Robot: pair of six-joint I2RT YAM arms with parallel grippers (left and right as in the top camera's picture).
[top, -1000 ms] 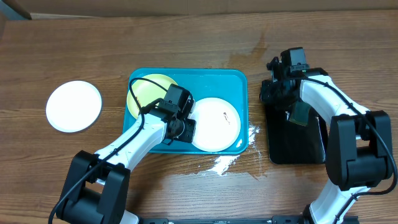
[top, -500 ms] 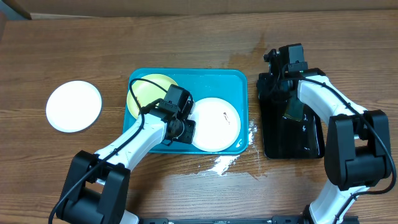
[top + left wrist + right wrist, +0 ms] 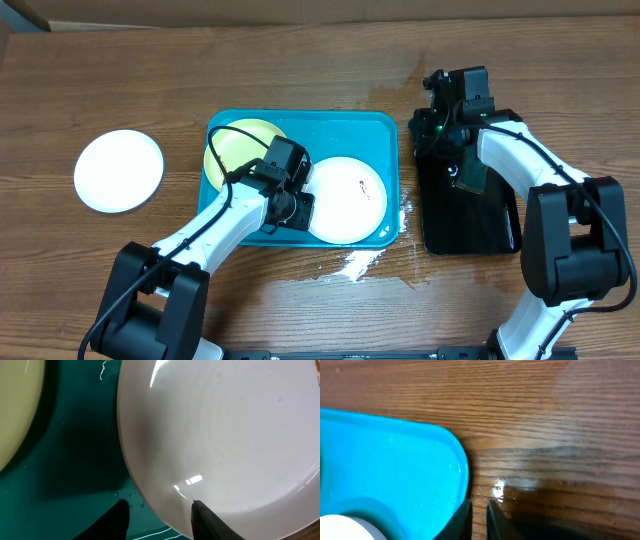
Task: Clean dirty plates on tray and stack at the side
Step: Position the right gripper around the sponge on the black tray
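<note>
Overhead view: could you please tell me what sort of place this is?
Probably a robot lab bench staged for dishwashing: a wooden table, a turquoise tray holding plates, and spilled water beside it.

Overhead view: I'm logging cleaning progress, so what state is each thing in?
turquoise tray, wet
white plate in the tray, dark smear, lying flat
yellow-green plate, in the tray, partly hidden
white plate outside the tray, no marks visible
black tray, far edge raised, glossy
left gripper, open astride the smeared plate's rim
right gripper, almost closed, grip unclear
</note>
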